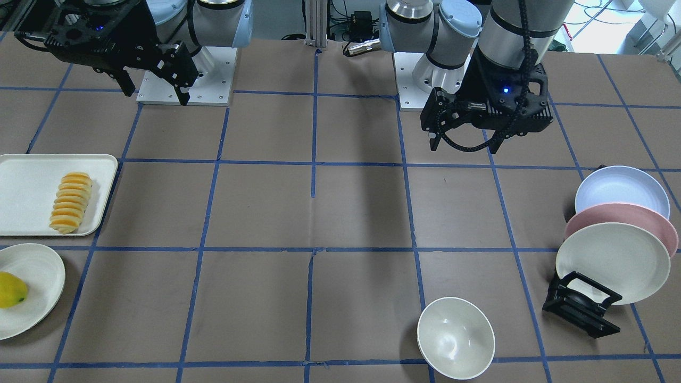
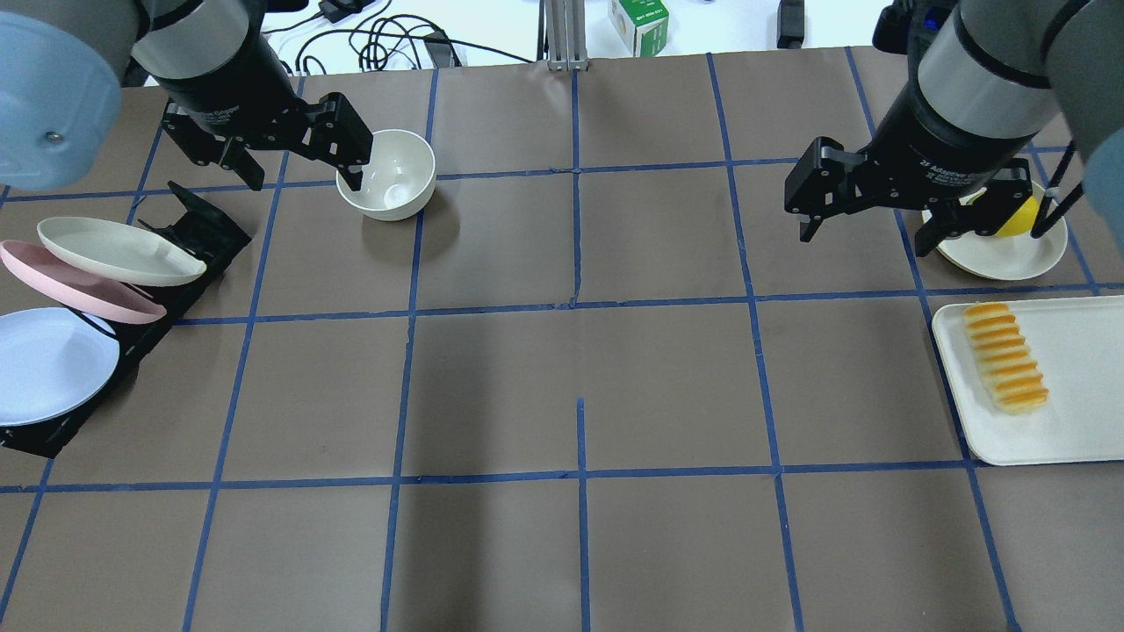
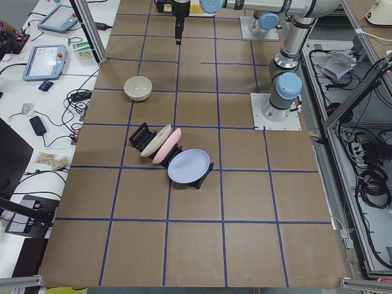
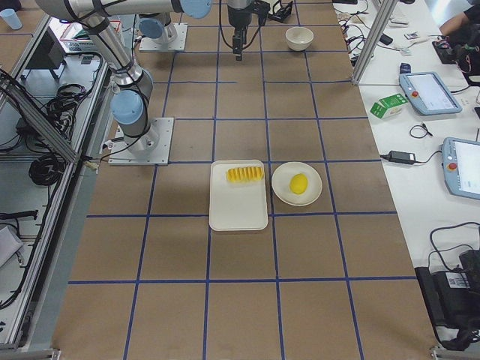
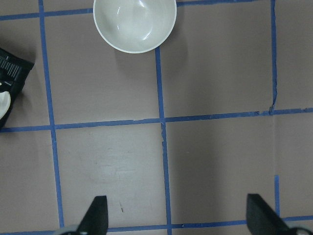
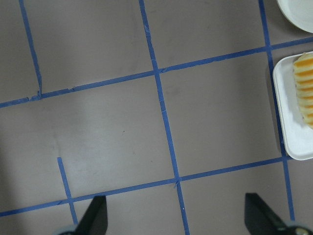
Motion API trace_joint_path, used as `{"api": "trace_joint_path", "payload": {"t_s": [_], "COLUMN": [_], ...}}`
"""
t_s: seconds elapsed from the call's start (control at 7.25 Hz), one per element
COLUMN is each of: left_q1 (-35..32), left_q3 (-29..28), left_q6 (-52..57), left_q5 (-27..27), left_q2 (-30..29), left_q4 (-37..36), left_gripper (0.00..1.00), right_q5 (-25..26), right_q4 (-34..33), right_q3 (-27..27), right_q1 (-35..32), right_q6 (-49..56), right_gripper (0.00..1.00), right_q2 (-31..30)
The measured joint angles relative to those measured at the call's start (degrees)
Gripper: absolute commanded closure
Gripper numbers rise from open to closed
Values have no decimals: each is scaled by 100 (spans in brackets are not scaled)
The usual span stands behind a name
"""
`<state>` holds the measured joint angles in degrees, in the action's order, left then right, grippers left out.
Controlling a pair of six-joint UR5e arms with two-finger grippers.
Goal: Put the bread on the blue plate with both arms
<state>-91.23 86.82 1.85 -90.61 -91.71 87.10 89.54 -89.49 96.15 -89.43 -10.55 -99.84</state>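
So the bread (image 2: 1005,357) was lying crosswise on the white tray (image 2: 1080,439) over on the robot's right side of the desk (image 2: 580,351), nothing touching it. The blue plate (image 2: 48,364) was way across on the left side, propped on edge in the black rack (image 1: 580,306), in the slot nearest the robot. Both arms hovered above the desk with nothing in them. The right claw (image 2: 865,233) was spread wide, up near the tray but not over the loaf, and the left claw (image 2: 299,167) was spread wide too, hanging by the white bowl (image 2: 391,175). To me it looked like the very first step, with no grab started on either side. My guess for the next move: the left arm has to come down to the rack and pull the blue plate out, then lay it flat somewhere open, while the right arm drops onto the bread and pinches it across its narrow width. The annoying part was the pink plate (image 2: 79,285), leaning just beside the blue one and overlapping it in the overhead view, with the cream plate (image 2: 114,250) behind that, so a sloppy reach could drag those along. On the bread side, a yellow mango-like fruit (image 1: 10,290) sat on a round cream plate (image 1: 37,298) just beside the tray, close enough to bump.
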Motion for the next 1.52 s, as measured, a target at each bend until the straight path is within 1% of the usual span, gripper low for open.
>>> {"api": "trace_joint_path", "payload": {"t_s": [0.41,0.55,0.69,0.83,0.97,1.1,1.24,1.52], "left_q1": [0,19,183,558,1072,1596,2248,3650], "left_q3": [18,27,32,42,91,222,399,636], "left_q6": [-4,22,69,102,181,283,439,1171], "left_q5": [-2,-23,-122,-328,-541,-668,-790,-960], "left_q2": [19,48,110,180,229,236,189,-146], "left_q4": [0,6,88,287,492,517,362,-66], "left_gripper": [0,0,0,0,0,0,0,0], "right_q5": [35,36,27,30,41,47,49,167], "right_q4": [-20,-20,-37,-75,-161,-350,-618,-1462], "right_q3": [2,42,181,382,536,643,792,1246], "right_q1": [86,311,685,1094,1473,1809,2107,2799], "right_q6": [35,61,170,506,1146,1825,2359,3373], "right_gripper": [0,0,0,0,0,0,0,0], "right_q2": [15,34,67,93,108,160,311,747]}}
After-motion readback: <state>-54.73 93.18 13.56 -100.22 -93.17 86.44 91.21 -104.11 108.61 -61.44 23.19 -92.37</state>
